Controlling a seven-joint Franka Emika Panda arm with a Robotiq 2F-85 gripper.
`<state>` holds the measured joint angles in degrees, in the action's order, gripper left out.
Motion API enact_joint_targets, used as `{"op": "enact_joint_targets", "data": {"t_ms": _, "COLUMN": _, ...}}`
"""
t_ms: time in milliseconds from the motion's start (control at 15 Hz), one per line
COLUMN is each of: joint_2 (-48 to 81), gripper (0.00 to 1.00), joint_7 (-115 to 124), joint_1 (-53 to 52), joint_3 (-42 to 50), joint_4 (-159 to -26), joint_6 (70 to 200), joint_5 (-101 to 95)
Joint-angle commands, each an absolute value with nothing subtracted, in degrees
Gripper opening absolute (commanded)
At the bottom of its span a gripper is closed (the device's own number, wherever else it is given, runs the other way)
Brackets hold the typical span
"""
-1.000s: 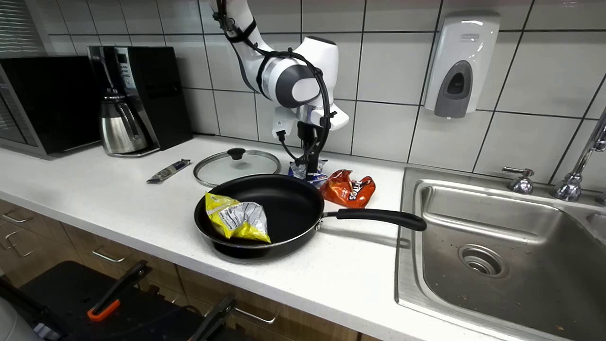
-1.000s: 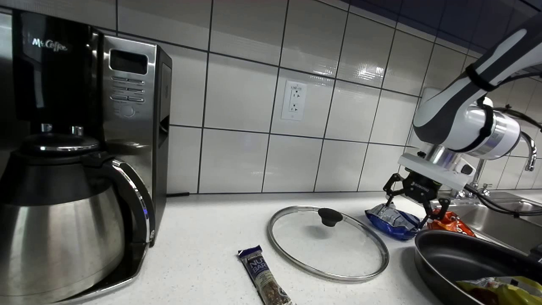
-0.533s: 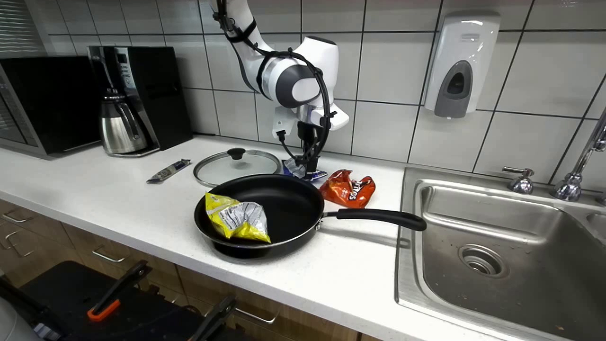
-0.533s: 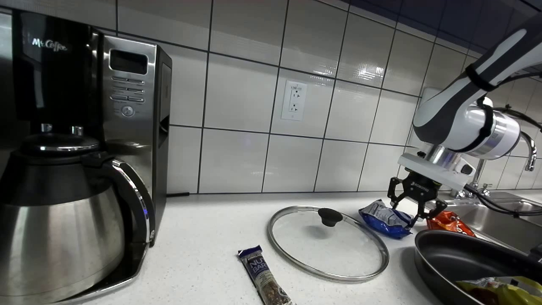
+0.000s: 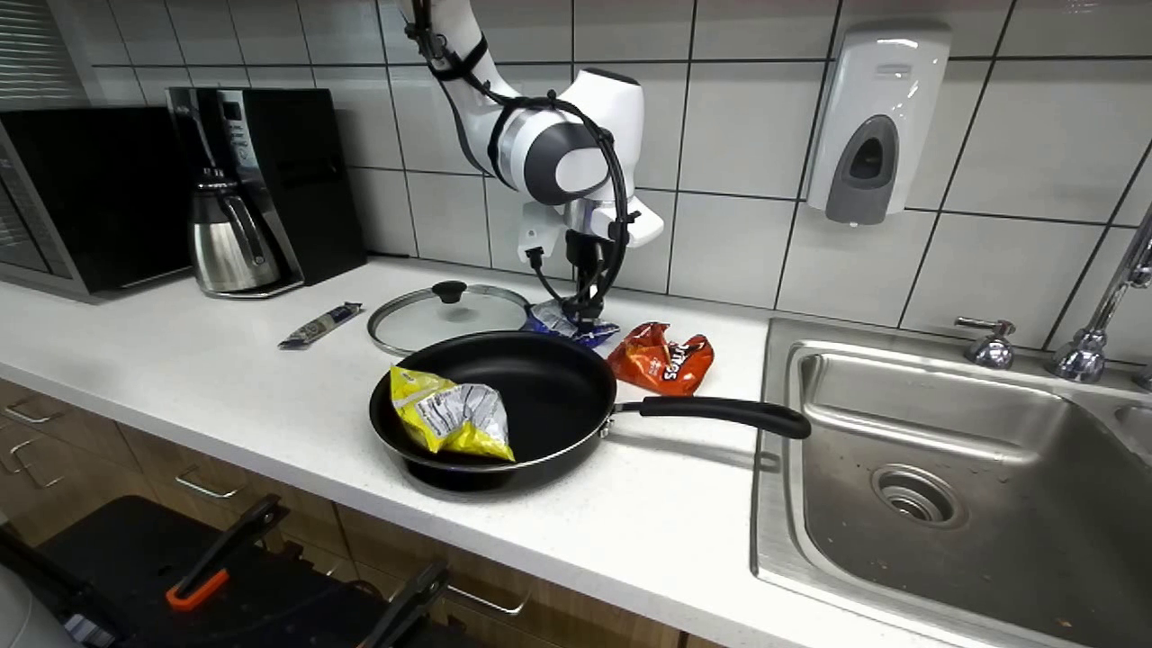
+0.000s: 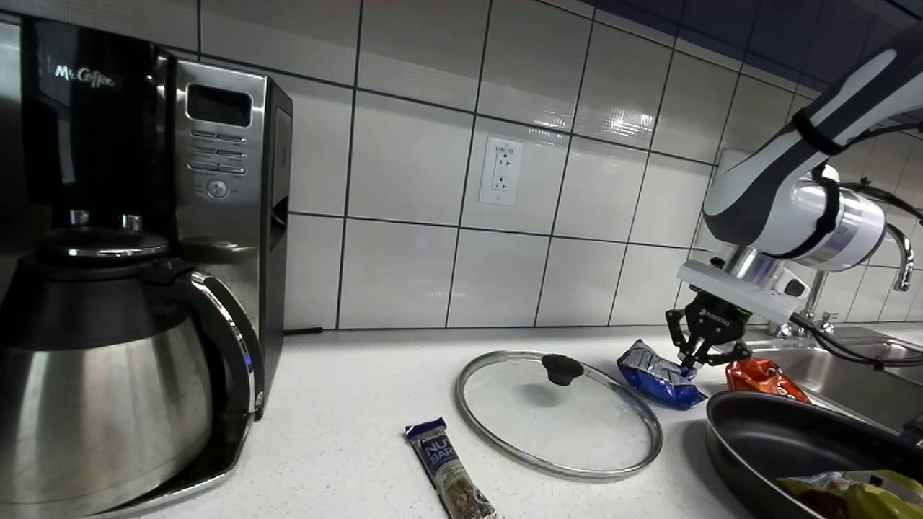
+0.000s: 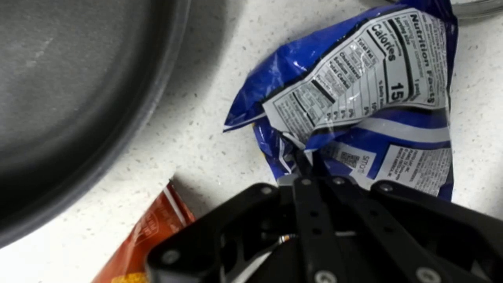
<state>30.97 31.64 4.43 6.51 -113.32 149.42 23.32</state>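
You can see a shiny blue bag [image 7: 349, 94], crumpled and pinched into a fold at one side; it lies on the white counter [image 7: 212, 157], its nutrition label [image 7: 365, 74] facing up.

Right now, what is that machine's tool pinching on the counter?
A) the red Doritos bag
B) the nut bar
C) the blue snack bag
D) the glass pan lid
C: the tool is shut on the blue snack bag, and the wrist view shows a crumpled fold of the wrapper gathered between its tips.
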Motion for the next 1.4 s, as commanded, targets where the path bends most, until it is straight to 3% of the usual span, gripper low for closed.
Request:
{"op": "enact_joint_targets", "data": {"t_ms": 0, "joint_2": 31.79, "gripper": 0.0, "joint_7": 32.53, "joint_1": 4.66, "joint_3": 6.28, "joint_4": -111.89, "joint_6": 149.36, "joint_5": 24.23}}
{"op": "enact_joint_targets", "data": {"t_ms": 1333, "joint_2": 16.45, "gripper": 0.0, "joint_7": 29.09, "joint_1": 5.59, "joint_3": 6.44, "joint_4": -122.85, "joint_6": 149.03, "joint_5": 24.18}}
